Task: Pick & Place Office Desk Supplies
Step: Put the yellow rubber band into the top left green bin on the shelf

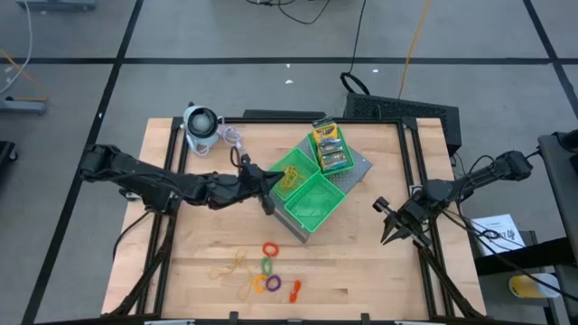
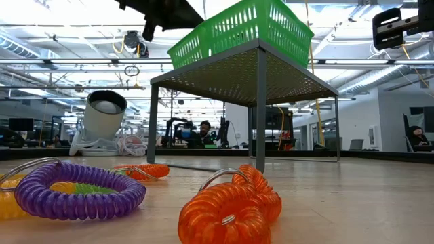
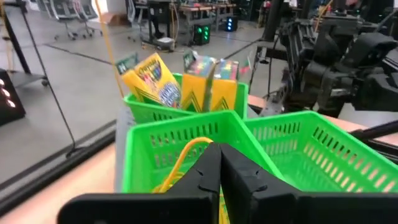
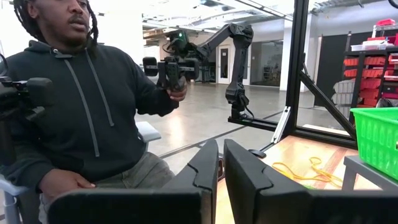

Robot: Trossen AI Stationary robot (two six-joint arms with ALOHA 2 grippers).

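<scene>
Card boxes [image 1: 329, 146]: three printed boxes — all yellow with green markings — stand together in the far green tray [image 1: 336, 162]; the left wrist view shows them upright, leaning against each other [image 3: 180, 84].
Rubber bands, in tray: a thin tan-yellow strand [image 3: 180, 163] hangs into the middle green tray [image 1: 291, 171] from the left gripper's fingertips.
Rubber bands, on table: a loose tangle [image 1: 232, 267] lies on the wooden table [image 1: 181, 262] near its front edge, just beside the coil rings.
Coil rings: orange [image 1: 270, 249], green [image 1: 268, 265], purple [image 1: 275, 283] and a further orange piece [image 1: 294, 288] are grouped near the table's front; the low view shows the purple coil [image 2: 78, 192] and an orange coil [image 2: 230, 207] lying flat on the wood.
Left gripper [image 1: 267, 183]: reaches across the table to the edge of the middle tray; its fingers are pressed together, tips meeting, with a thin yellow rubber band held between them.
Right gripper [image 1: 391, 229]: waits at the table's right edge, well apart from the trays, fingers parted by a narrow gap and empty.
Trays and base: the three green trays sit on a raised grey perforated stand [image 2: 264, 74]; the near tray [image 1: 313, 203] shows no contents.
Round gadget [image 1: 201, 126]: grey-white, at the far left corner of the table.
Person [image 4: 81, 99]: seated beyond the table in a dark hooded top, one hand holding a black controller [image 4: 171, 71].
</scene>
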